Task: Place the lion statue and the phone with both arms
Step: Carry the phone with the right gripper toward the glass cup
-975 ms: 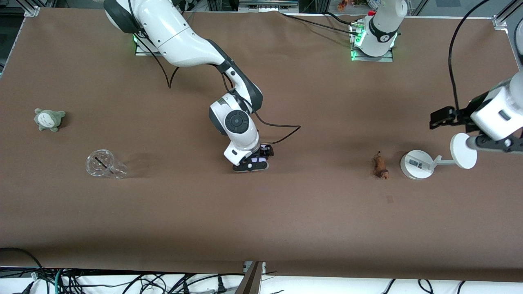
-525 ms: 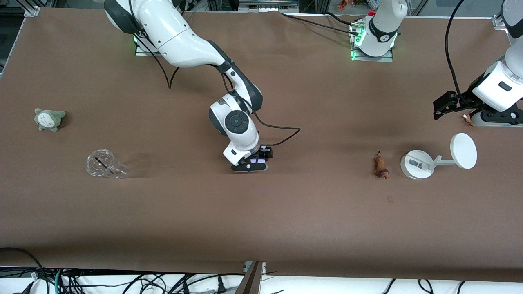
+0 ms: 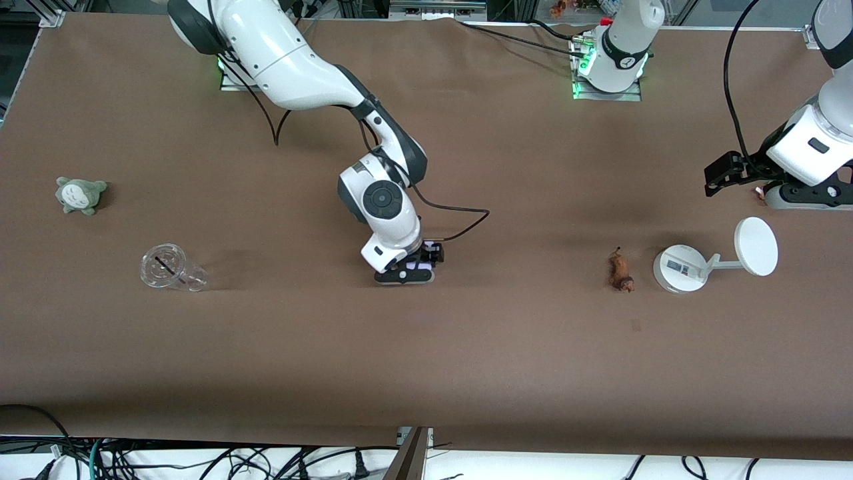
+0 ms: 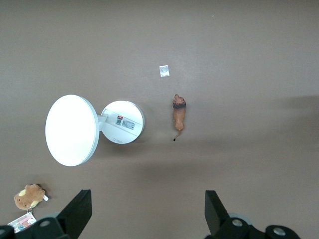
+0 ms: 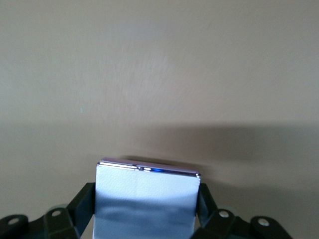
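The lion statue (image 3: 621,271), tiny and orange-brown, lies on the table beside the white stand's base; it also shows in the left wrist view (image 4: 178,112). My left gripper (image 3: 796,195) is open and empty, high over the table by the small brown plush, with its fingers wide apart (image 4: 147,219). My right gripper (image 3: 406,270) is at mid-table, shut on the phone (image 3: 418,265). The phone (image 5: 147,199), a pale lavender slab, stands on edge between the fingers (image 5: 145,204), its lower edge close to the table.
A white round stand (image 3: 680,268) with a disc (image 3: 756,246) stands toward the left arm's end. A brown plush (image 4: 30,196) lies beside it. A clear cup (image 3: 170,268) on its side and a grey-green plush (image 3: 80,195) are toward the right arm's end.
My left gripper has moved off the stand's disc and stayed at about the same height. My right gripper with the phone has shifted slightly toward the right arm's end.
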Tool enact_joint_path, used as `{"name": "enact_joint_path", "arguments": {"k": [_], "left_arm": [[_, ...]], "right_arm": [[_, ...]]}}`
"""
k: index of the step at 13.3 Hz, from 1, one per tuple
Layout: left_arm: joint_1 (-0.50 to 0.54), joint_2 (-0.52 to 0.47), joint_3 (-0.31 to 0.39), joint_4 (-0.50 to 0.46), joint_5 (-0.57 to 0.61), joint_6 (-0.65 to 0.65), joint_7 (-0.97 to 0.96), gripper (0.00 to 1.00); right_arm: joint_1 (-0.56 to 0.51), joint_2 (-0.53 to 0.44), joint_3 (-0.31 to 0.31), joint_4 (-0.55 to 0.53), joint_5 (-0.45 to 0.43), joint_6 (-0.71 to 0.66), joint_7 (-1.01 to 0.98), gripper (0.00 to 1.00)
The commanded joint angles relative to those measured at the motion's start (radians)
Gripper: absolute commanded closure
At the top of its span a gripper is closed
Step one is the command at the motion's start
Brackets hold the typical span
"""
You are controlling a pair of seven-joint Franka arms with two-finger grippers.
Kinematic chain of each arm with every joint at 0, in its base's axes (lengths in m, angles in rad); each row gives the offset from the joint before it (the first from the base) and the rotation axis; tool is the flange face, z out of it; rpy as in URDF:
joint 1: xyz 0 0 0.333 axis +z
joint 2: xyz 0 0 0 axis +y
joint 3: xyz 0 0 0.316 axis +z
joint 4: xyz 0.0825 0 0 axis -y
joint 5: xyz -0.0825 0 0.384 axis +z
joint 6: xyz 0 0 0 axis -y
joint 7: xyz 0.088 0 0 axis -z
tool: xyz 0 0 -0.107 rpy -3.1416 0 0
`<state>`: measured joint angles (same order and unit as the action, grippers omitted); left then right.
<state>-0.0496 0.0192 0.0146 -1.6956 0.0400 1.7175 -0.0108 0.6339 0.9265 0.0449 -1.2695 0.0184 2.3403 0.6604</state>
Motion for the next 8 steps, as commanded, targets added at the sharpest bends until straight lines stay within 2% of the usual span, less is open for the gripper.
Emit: {"name": "enact_joint_path", "arguments": {"k": [1,4,8], "left_arm": [[-0.013,-0.01,0.01,0.002,-0.017,-0.001,0.006,0.0],[-0.013,-0.007,0.01,0.005,-0.017,-0.004,0.006,0.0],[-0.016,-0.007,0.007,0.007,-0.017,-0.024,0.003,0.0]], "right_arm": [[-0.032,-0.121,0.003,-0.01,0.006,-0.158,-0.01,0.96],[-0.046,-0.239,-0.046,-0.016,0.0,-0.356,-0.039,0.99],[-0.049,-0.389,-0.201,-0.057,0.014,-0.556,-0.295,1.0]]}}
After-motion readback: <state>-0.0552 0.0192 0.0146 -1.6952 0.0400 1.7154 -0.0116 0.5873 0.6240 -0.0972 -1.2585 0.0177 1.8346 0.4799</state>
